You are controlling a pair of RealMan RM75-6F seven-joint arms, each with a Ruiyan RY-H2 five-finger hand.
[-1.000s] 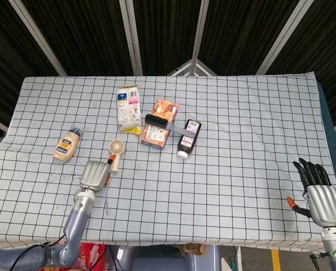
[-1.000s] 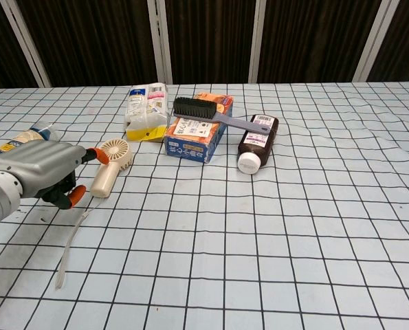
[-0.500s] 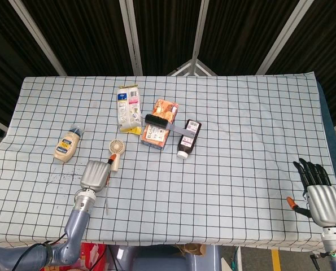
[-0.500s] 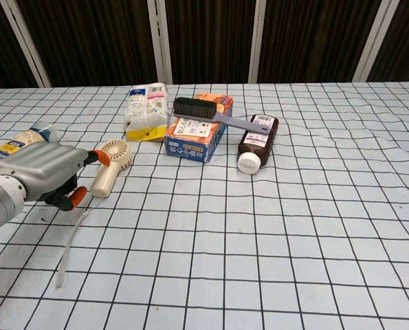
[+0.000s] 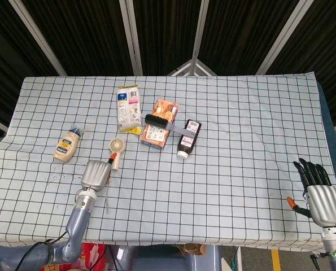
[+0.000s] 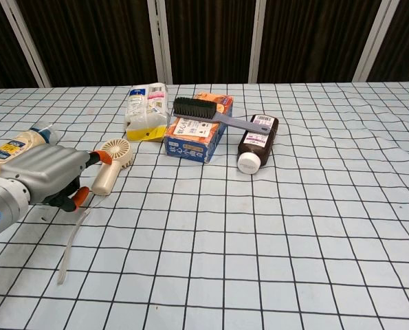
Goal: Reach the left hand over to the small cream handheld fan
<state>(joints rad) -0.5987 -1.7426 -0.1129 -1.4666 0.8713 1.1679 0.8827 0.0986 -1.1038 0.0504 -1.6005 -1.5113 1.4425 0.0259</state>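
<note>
Fan (image 6: 112, 163) is lying flat beside the left hand (image 6: 45, 174), whose fingers are hanging apart and empty, lining up to grasp its handle.

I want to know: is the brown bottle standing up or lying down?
Lying down. The brown bottle rests on its side on the table, white cap toward the camera.

We see the small cream handheld fan (image 5: 115, 152) lying flat on the checked tabletop (image 5: 241, 135), its round grille head toward the far side and its stubby handle pointing back toward the near edge, where the left hand (image 5: 95, 174) sits just beside the handle.
</note>
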